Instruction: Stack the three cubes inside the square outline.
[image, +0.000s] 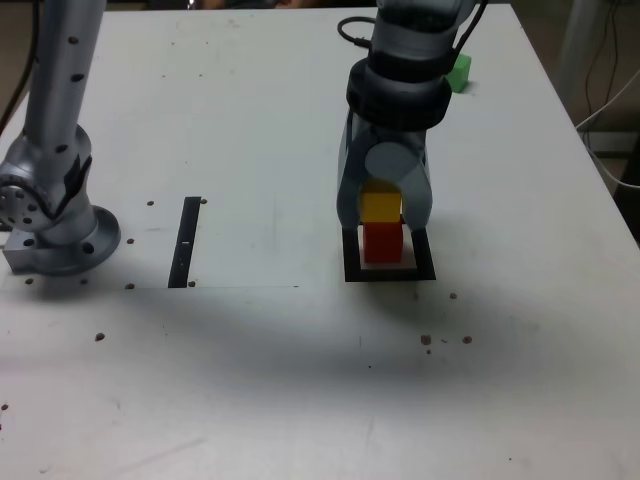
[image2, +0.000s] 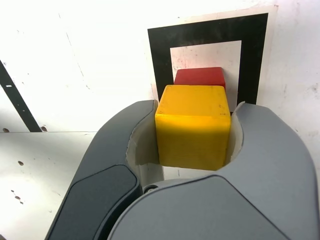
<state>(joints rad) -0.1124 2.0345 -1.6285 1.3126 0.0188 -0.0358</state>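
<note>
Yellow cube (image: 380, 205) sits between the two fingers of the gripper (image: 385, 215), directly above the red cube (image: 382, 243). In the exterior view no gap can be made out between the yellow cube's lower face and the top of the red one; whether its weight rests there cannot be told. The red cube stands on the white centre of the square outline (image: 390, 273), toward the outline's 6 o'clock edge in the exterior view.

Gripper condition: jaws closed around the yellow cube (image2: 192, 126). In the wrist view the left finger (image2: 117, 150) and the right finger (image2: 265, 150) curve around the cube's two sides, and the pads appear to touch it on both, though a thin shadow at each side leaves firm contact uncertain. The gripper (image2: 192, 135) points down over the outline (image2: 160, 65), and the red cube (image2: 200, 76) shows only as a strip beyond the yellow cube's far edge.

Green cube (image: 459, 72) lies on the tabletop (image: 250, 140) at about 1 o'clock from the gripper in the exterior view, well apart from the outline and partly hidden behind the arm.

Other items: a narrow black strip (image: 186, 241) lies at 9 o'clock from the outline, well apart from it. The arm's base (image: 55, 235) stands near the exterior view's left edge. Small dark specks are scattered over the tabletop.
</note>
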